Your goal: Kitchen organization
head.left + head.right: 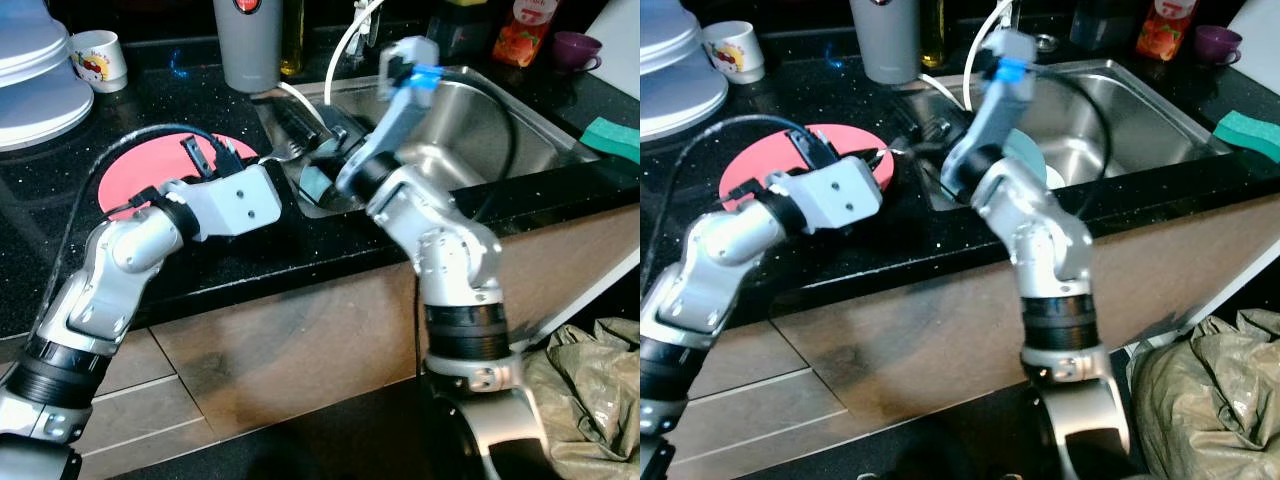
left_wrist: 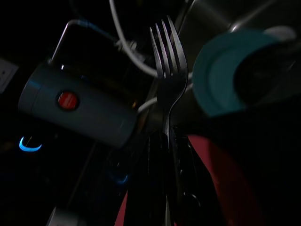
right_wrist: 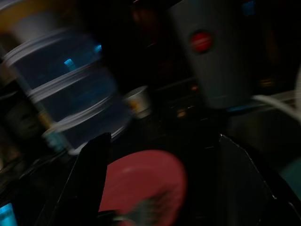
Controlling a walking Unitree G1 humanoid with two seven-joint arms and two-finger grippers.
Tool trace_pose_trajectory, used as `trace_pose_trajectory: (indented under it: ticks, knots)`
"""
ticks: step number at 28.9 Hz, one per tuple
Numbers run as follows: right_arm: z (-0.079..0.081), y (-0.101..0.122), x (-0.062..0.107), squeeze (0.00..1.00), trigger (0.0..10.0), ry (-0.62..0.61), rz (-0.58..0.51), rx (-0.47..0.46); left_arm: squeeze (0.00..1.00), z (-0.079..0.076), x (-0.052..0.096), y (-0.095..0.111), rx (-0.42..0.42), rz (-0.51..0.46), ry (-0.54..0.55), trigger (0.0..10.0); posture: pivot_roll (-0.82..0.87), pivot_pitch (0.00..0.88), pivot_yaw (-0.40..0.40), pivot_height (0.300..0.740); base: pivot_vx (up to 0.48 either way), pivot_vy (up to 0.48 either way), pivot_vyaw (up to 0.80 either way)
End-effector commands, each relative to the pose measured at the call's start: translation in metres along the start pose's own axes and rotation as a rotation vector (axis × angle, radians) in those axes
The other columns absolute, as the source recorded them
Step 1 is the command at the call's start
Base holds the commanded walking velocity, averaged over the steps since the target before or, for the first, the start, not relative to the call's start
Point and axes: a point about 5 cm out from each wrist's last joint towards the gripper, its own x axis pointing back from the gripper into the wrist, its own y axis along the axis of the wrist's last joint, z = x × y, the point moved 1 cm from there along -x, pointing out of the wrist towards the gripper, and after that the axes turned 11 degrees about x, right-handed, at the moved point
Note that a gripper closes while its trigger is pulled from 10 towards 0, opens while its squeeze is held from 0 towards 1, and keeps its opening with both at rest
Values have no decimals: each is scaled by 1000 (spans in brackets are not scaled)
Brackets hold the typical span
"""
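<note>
Centrally, the left gripper (image 1: pixel 222 152) reaches over the flat round red plate (image 1: pixel 140 180) on the black speckled countertop (image 1: pixel 60 220), its two black fingers (image 2: pixel 181 188) clamped together on the handle of a steel four-tined fork (image 2: pixel 167 61). The fork's tines point toward the stainless-steel sink (image 1: pixel 520 125), ending just short of its near left corner. The right gripper (image 1: pixel 310 130) hangs over that same corner of the basin; in its wrist view the two black fingers (image 3: pixel 91 169) stand wide apart with nothing between them. A round teal dish (image 1: pixel 1025 160) lies in the sink beneath the right forearm. Behind stand a tall grey cylindrical container with a red button (image 1: pixel 248 40), a white printed mug (image 1: pixel 98 58), a stack of pale lidded tubs (image 1: pixel 30 70) and, at the far right rim, a green sponge (image 1: pixel 612 138).

Judged step: carrying the lifted fork from the plate toward the sink, possibly for a hand-over. The next move calls for keeping the thin handle firmly pinched, clearing the sink rim, and bringing the fork to the open right gripper.
</note>
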Motion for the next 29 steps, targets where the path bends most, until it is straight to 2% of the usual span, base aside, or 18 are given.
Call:
trace_pose_trajectory:
  ticks: [1, 3, 4, 8, 9, 21, 24, 29]
  knots:
    - [-3, -7, 2, 635, 10000, -1, 34, 3, 0, 2, 4, -4, -51, 12, 13, 0, 61, 170, -41, 740, 0, 0, 0]
    - [-4, -10, 3, 635, 10000, 1, 50, 20, 0, 3, 3, -4, -62, 10, 17, 0, 61, 170, -41, 740, 0, 0, 0]
    - [-2, -12, 4, 1000, 10000, 18, 65, 18, 0, 3, 3, -4, -66, 10, 16, 0, 59, 171, -42, 740, 0, 0, 0]
    - [4, -19, 7, 1000, 10000, 61, 105, 30, 0, 1, 2, -4, -77, 5, 12, 0, 57, 171, -39, 740, 0, 0, 0]
    - [5, -23, 8, 0, 10000, 76, 127, 35, 0, 1, 2, -4, -83, 2, 12, 0, 58, 172, -41, 740, 0, 0, 0]
    - [23, -32, 9, 0, 10000, 190, 175, 0, 0, 1, -4, -5, -122, -13, -2, 0, 59, 170, -41, 740, 0, 0, 0]
    - [27, -35, 9, 0, 10000, 195, 184, -4, 0, 0, -7, -2, -136, -31, -4, 0, 60, 172, -43, 740, 0, 0, 0]
    - [31, -42, 8, 0, 10000, 157, 199, -68, 0, 1, -10, 8, -168, -59, -15, 0, 60, 172, -42, 740, 0, 0, 0]
